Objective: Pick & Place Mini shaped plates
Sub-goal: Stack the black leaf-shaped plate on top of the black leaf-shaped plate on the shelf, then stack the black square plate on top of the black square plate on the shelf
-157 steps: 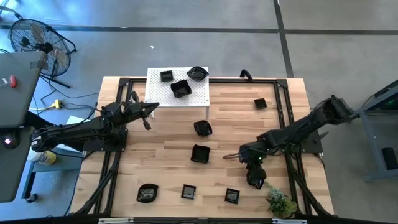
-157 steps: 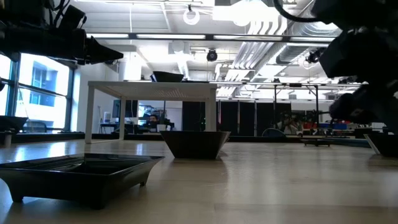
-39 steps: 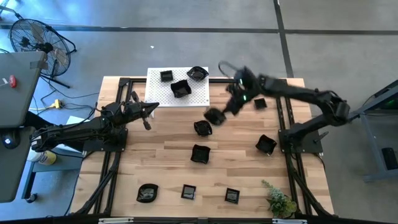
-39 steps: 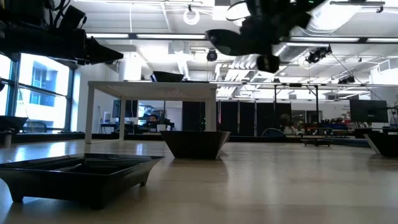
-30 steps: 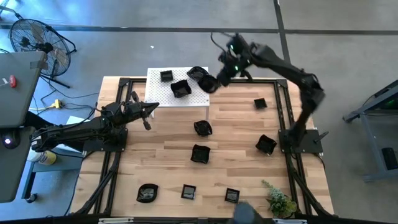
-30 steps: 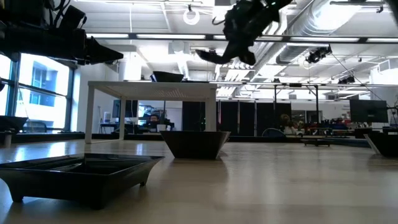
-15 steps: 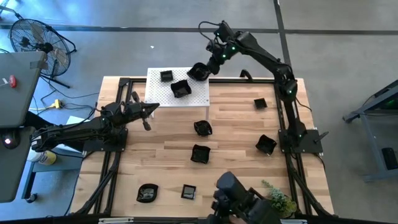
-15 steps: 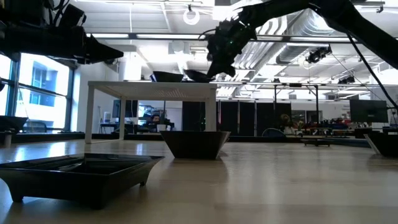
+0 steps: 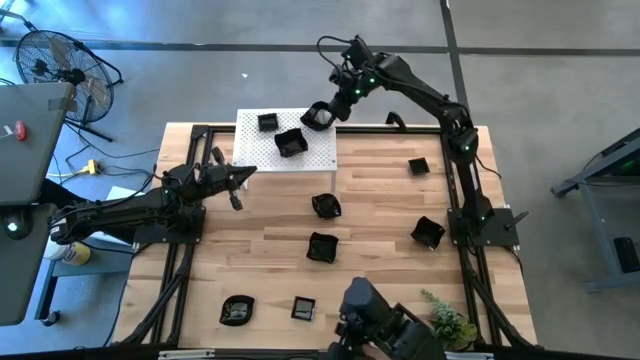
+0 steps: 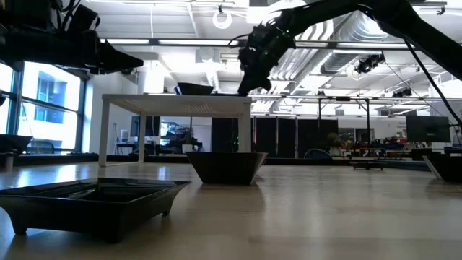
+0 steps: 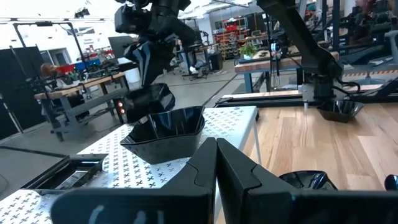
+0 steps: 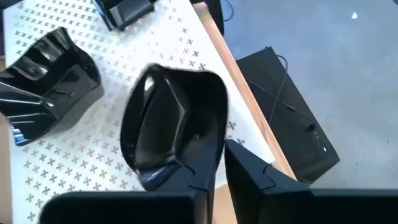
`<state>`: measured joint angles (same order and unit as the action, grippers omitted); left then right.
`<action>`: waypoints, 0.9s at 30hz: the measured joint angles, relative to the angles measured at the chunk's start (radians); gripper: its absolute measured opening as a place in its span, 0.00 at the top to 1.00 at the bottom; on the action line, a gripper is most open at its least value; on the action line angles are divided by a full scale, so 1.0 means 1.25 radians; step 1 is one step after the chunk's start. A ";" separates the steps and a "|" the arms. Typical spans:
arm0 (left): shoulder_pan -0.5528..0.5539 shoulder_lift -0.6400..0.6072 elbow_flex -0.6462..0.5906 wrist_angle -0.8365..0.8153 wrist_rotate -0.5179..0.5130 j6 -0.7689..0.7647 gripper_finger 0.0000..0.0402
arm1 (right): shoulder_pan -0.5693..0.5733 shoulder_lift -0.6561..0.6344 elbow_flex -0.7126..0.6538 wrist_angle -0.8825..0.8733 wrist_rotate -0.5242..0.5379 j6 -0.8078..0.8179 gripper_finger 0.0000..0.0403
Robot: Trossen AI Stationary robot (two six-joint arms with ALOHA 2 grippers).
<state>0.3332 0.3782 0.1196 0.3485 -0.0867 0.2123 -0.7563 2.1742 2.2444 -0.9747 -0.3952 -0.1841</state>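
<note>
My right gripper (image 9: 330, 106) reaches over the back right corner of the white perforated platform (image 9: 255, 160). A glossy black mini shaped plate (image 9: 317, 117) rests there. In the right wrist view this plate (image 12: 171, 118) has its rim in the narrow gap of my slightly open right gripper (image 12: 221, 155). Two more plates, a small square one (image 9: 267, 122) and a bigger one (image 9: 290, 143), lie on the platform. Several others lie on the wooden table, such as two near the middle (image 9: 326, 206) (image 9: 321, 246). My left gripper (image 9: 243, 173) waits shut, just left of the platform.
A dark bulky object (image 9: 385, 325) juts in at the table's front edge beside a small green plant (image 9: 452, 324). A fan (image 9: 55, 60) and a grey bench (image 9: 25, 130) stand left of the table. Black frame rails (image 9: 455, 190) run along the table's sides.
My right arm swung a plate from above the table's middle to the platform's back right corner, lowered it there, and its fingers have parted slightly. The left arm stayed still.
</note>
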 joint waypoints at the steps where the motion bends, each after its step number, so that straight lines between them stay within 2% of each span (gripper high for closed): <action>1: 0.000 0.000 0.000 0.000 0.000 0.000 0.99 | 0.000 0.000 0.000 0.002 -0.001 0.000 0.90; 8: 0.000 0.000 0.000 0.000 0.000 0.000 0.99 | 0.000 -0.012 -0.002 0.004 0.004 -0.012 0.84; 11: 0.000 0.000 0.000 0.000 0.000 0.000 0.99 | 0.006 -0.041 -0.002 -0.004 0.004 -0.053 0.88; 15: 0.000 0.000 0.000 -0.013 0.000 -0.006 0.99 | 0.035 -0.080 -0.003 -0.019 -0.005 -0.122 0.98; 17: 0.000 0.000 0.000 -0.020 0.000 -0.011 0.99 | 0.058 -0.104 -0.041 0.015 -0.013 -0.131 0.99; 21: 0.000 0.000 0.000 -0.046 0.000 -0.025 0.99 | 0.120 -0.180 -0.249 0.188 -0.008 -0.140 1.00; 27: 0.000 0.001 0.000 -0.074 0.001 -0.055 0.99 | 0.221 -0.383 -0.692 0.677 0.045 -0.024 1.00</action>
<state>0.3332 0.3792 0.1196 0.2561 -0.0860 0.1434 -0.4802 1.6953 1.3790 -0.1280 -0.3387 -0.2135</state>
